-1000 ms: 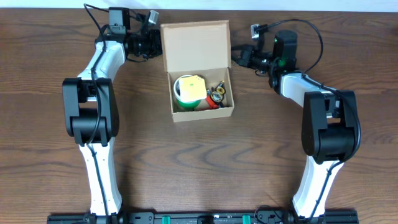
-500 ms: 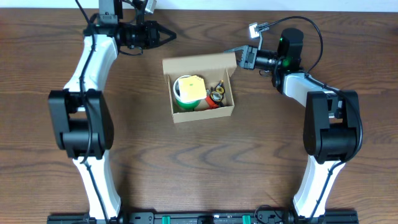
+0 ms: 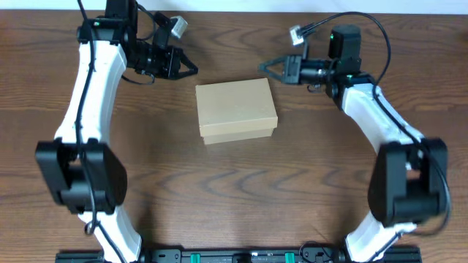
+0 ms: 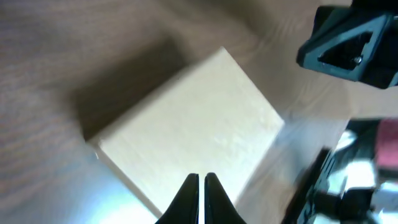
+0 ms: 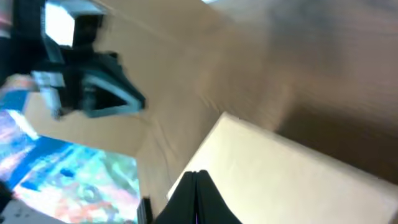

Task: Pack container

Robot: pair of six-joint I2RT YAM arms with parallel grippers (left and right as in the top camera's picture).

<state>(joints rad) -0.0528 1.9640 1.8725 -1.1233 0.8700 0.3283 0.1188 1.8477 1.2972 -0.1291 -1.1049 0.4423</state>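
Note:
The container (image 3: 236,109) is a tan cardboard box in the middle of the table, its flap lid down so the contents are hidden. It shows in the left wrist view (image 4: 193,130) and in the right wrist view (image 5: 292,180) as a plain tan top. My left gripper (image 3: 191,70) is shut and empty, above and to the left of the box's back left corner; its closed fingertips (image 4: 201,180) point at the lid. My right gripper (image 3: 265,66) is shut and empty, just behind the box's back right corner, with its fingertips (image 5: 198,175) together.
The brown wooden table (image 3: 234,190) extends around the box. The two arms reach in from the left and right sides toward the back of the table. A white wall edge runs along the top.
The box lid has gone from standing open to closed, hiding the green roll and small items. Both grippers have lifted back off the lid, the left one moving left and up.

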